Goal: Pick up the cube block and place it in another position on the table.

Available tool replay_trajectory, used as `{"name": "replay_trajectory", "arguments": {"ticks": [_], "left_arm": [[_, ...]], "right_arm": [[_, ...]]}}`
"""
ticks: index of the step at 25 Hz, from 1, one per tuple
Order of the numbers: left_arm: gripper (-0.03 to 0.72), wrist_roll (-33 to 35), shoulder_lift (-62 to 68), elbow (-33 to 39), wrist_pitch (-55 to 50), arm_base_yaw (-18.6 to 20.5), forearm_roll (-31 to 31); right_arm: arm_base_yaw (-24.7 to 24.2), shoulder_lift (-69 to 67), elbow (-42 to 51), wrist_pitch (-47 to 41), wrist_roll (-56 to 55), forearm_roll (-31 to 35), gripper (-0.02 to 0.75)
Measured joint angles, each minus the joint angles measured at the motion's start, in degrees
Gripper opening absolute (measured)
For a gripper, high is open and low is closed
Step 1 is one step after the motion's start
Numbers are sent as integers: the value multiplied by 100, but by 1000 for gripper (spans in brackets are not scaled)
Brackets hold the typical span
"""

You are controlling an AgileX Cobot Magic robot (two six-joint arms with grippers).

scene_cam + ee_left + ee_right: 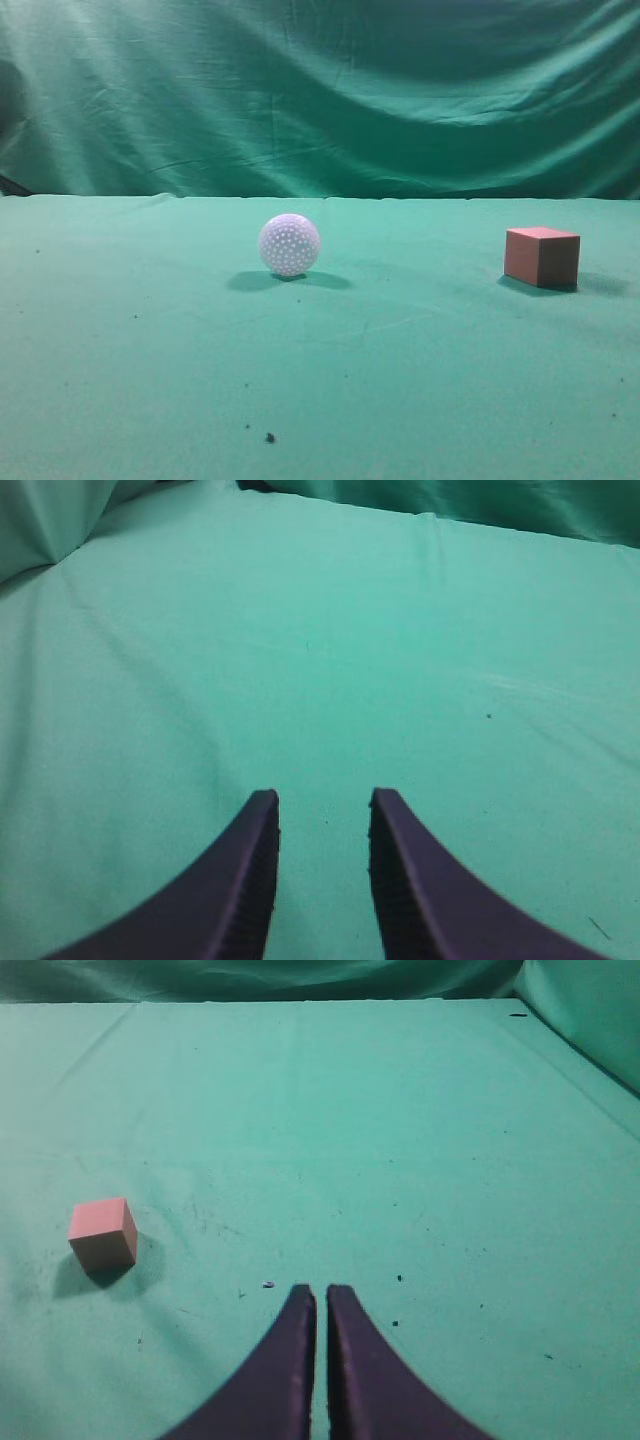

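The cube block [541, 256] is reddish-brown with a pinkish top and rests on the green table [400, 380] at the right. It also shows in the right wrist view [102, 1232], far to the left of my right gripper [321, 1292], which is shut and empty above bare cloth. My left gripper [322, 798] is open and empty over bare cloth; the cube does not show in its view. Neither gripper shows in the exterior view.
A white dimpled ball [289, 244] sits on the table left of centre, well apart from the cube. A wrinkled green curtain [320, 90] hangs behind the table. Dark specks [269, 437] dot the front cloth.
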State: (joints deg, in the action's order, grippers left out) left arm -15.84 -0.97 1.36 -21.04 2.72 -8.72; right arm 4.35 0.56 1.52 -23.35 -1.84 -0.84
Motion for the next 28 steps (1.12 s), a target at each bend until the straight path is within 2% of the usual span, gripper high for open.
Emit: {"name": "replay_trajectory", "arguments": {"ticks": [24,26,28], "left_arm": [[262,0,0,0,0,0,0],[262,0,0,0,0,0,0],[262,0,0,0,0,0,0]], "right_arm": [[0,0,0,51,22,-10,0],[0,0,5,427,-81,195,0],[0,0,14,1140,-224,679,0]]}}
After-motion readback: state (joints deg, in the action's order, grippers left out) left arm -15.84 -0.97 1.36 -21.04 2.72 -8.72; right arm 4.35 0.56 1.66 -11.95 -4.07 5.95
